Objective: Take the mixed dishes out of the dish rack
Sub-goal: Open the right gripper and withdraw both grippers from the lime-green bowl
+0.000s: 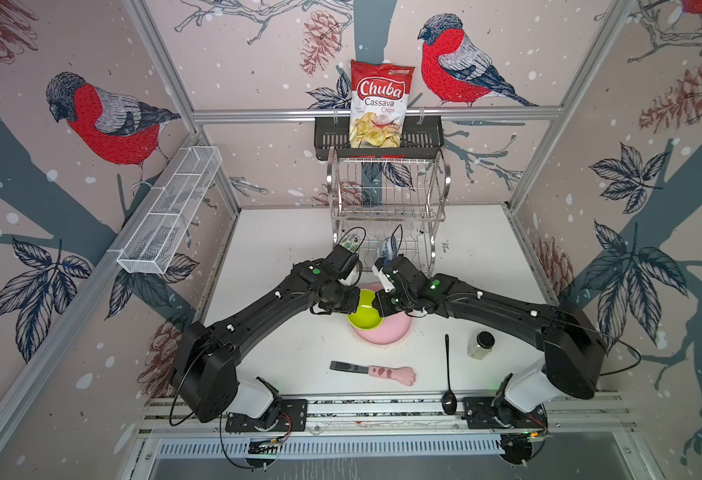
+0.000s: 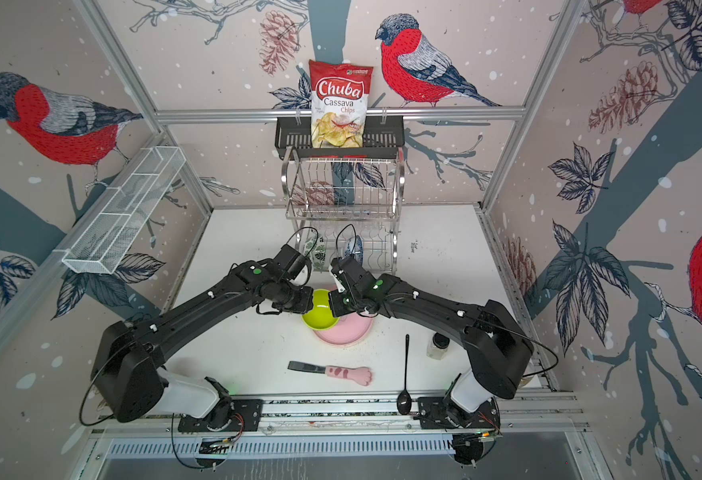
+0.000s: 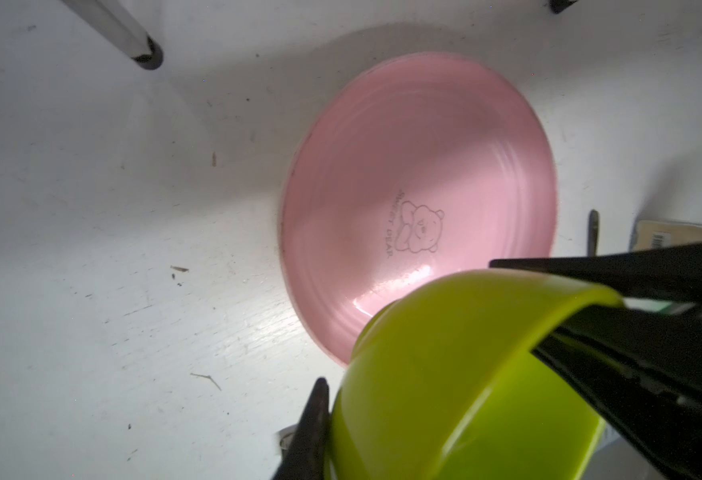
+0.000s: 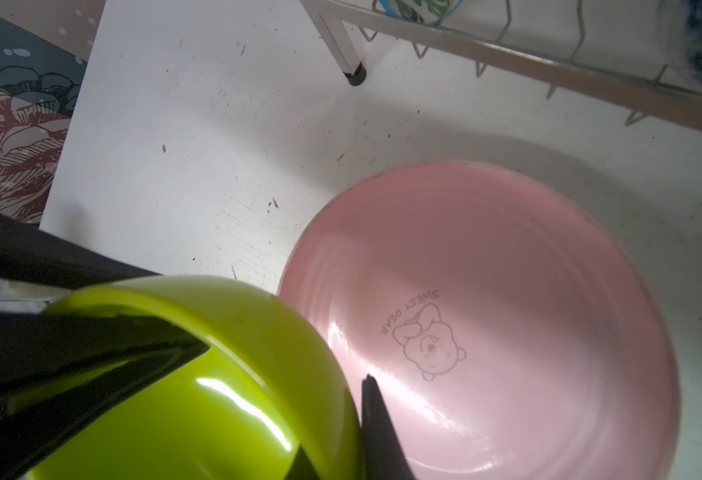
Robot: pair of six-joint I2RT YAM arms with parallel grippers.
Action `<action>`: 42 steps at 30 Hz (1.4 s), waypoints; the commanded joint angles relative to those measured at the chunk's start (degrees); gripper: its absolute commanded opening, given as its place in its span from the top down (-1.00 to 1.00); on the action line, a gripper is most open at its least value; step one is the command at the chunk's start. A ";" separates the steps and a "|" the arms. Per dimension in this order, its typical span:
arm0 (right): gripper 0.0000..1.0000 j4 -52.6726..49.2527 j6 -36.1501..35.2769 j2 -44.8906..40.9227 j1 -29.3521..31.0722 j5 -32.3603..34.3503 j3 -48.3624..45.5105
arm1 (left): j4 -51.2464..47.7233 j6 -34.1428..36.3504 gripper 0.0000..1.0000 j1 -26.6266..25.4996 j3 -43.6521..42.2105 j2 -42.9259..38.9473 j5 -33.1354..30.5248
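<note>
A lime bowl [image 1: 365, 318] hangs tilted just above a pink plate [image 1: 390, 332] that lies flat on the white table. My left gripper [image 1: 356, 301] is at the bowl's left rim. One of its fingers [image 3: 314, 424] lies along the outer wall and the other is hidden. My right gripper [image 1: 377, 305] is shut on the opposite rim, with one finger [image 4: 376, 424] pressed to the outside. Behind them stands the steel dish rack [image 1: 388, 216]. Its lower tier holds a green-leaf bowl [image 1: 350, 242] and a blue-white bowl [image 1: 388, 248].
A pink paw-handled scraper [image 1: 374, 371], a black spoon [image 1: 448, 374] and a small black-lidded jar [image 1: 481, 344] lie near the front of the table. A chip bag [image 1: 378, 104] sits in a black basket [image 1: 328, 137] above the rack. A white mesh tray [image 1: 170, 212] hangs on the left wall.
</note>
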 commanded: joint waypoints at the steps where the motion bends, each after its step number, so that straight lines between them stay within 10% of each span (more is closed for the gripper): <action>1: 1.00 -0.19 0.67 -2.05 -0.28 -1.85 -0.23 | 3.08 1.29 -0.01 -0.01 0.40 -1.51 1.62; 11: 1.00 -9.91 -1.61 -12.44 -8.01 2.32 -9.31 | 11.05 -1.66 -0.91 0.20 -0.25 -10.51 -5.36; 23: 1.00 -12.34 -1.73 -23.99 -22.19 3.24 -21.69 | 16.93 -5.70 -0.94 6.04 -5.56 -18.64 -5.06; 42: 1.00 -5.67 3.00 -18.87 -25.81 4.39 -28.68 | 15.28 -5.89 -0.93 6.57 -6.10 -19.51 -5.80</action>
